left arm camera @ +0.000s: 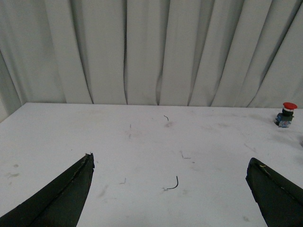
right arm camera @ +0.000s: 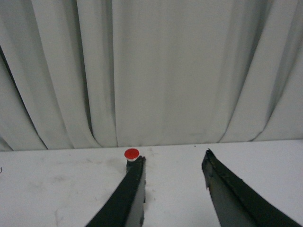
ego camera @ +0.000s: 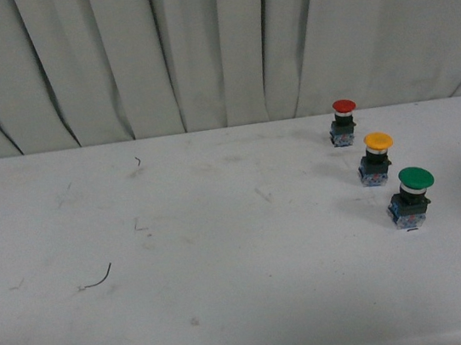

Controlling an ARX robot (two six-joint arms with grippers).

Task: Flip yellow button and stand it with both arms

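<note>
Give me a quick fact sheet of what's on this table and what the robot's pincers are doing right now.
surface: white table in front of a pale curtain
buttons: three, standing cap-up in a slanted row on the right side
farthest: red button
middle: yellow button
nearest: green button
spacing: buttons stand apart, none touching
left pincer: open, holding nothing, over bare table
right pincer: open, holding nothing, red button just beyond one fingertip
arms in front view: none visible
other: small dark wire scrap on the left side of the table
</note>
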